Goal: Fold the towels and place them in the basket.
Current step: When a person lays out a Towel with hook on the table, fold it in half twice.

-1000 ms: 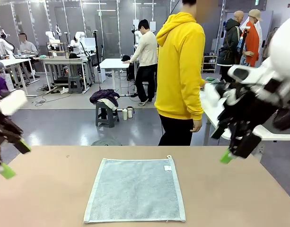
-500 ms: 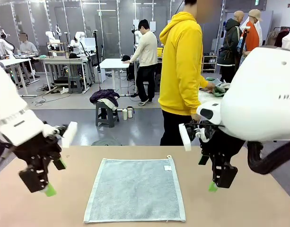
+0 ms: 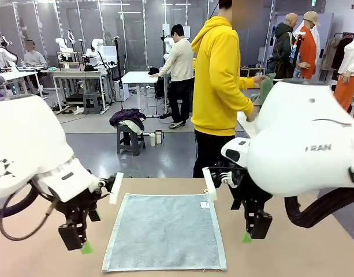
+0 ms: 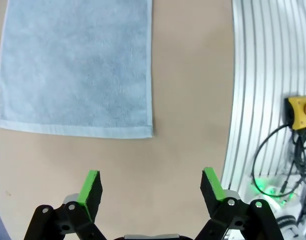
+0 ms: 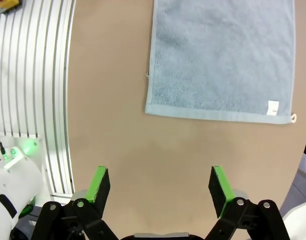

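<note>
**Left gripper** (image 4: 152, 181): The green pads (image 4: 91, 186) are spread as wide as they are seen to go. Nothing is held between them, and bare table (image 4: 187, 100) is seen through the gap. The fingers are pointed downward just off the towel's left edge, toward its near-left corner, clear of the cloth. The tips are held well above the table.

**Right gripper** (image 5: 158, 180): The pads (image 5: 99, 182) are likewise set fully apart, with nothing gripped. The fingers are pointed downward just beside the towel's right edge, clear of the cloth. No contact is made with the table.

**Towel** (image 3: 165, 231): One pale grey-blue terry cloth is laid flat and fully unfolded on the tan table, between the two grippers. A paler hem is seen all round it.

**Tag** (image 3: 205, 205): A small white tag is found at the towel's far-right corner, with a thin loop (image 5: 292, 118) sticking out past the hem beside it.

**Ribbed metal surface** (image 5: 33, 75): A ribbed surface is seen beyond the table edge on the robot's side of the towel. A yellow box with a red button (image 4: 300, 111) is mounted on it.

**Person** (image 3: 220, 81): A person in a yellow hooded top is stood beyond the towel's far edge, turned to the side.
</note>
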You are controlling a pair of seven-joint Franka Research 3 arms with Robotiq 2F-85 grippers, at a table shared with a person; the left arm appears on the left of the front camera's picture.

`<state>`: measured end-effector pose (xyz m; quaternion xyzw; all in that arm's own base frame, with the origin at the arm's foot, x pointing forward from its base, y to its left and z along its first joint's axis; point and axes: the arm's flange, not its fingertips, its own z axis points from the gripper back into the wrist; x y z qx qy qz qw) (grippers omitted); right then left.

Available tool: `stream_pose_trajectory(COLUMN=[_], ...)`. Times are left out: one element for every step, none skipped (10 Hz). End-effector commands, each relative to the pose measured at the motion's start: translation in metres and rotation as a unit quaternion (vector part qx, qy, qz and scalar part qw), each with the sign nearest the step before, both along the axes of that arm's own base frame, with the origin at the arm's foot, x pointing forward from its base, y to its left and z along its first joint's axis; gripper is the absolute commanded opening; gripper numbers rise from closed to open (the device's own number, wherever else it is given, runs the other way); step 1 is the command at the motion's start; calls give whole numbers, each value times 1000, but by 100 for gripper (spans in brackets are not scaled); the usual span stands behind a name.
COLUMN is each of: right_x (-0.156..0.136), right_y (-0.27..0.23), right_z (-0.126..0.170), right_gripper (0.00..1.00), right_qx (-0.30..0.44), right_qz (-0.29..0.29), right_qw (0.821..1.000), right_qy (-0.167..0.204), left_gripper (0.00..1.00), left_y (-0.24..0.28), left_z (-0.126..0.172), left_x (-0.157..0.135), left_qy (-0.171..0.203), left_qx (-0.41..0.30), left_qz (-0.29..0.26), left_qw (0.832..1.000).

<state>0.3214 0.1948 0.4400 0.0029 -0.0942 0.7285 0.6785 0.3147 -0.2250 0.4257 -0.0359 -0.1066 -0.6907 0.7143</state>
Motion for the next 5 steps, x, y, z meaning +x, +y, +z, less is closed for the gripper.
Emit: stream_pose_trajectory(right_x=[-11,-12,-15,-17,-17], right_y=[11,17,24,28,32], right_z=[-39,-51,-63,-71,-81], right_gripper=[100,100,100,100,100], right_qx=[-14,-18,-36,-44,-47], right_qz=[-8,-26,-35,-47,-50], right_qw=[1000,999,999,998,997], right_qy=[-15,-17,-12,-13,-18], left_gripper=[100,100,100,100,100], left_y=[17,17,14,11,8], left_z=[-47,-55,-64,-74,-86], left_x=[-34,-31,-31,-34,-36], left_qy=[-17,-6,-10,-5,0], left_qx=[7,6,10,18,17], left_qz=[23,30,31,29,33], left_qw=[1000,1000,999,999,999])
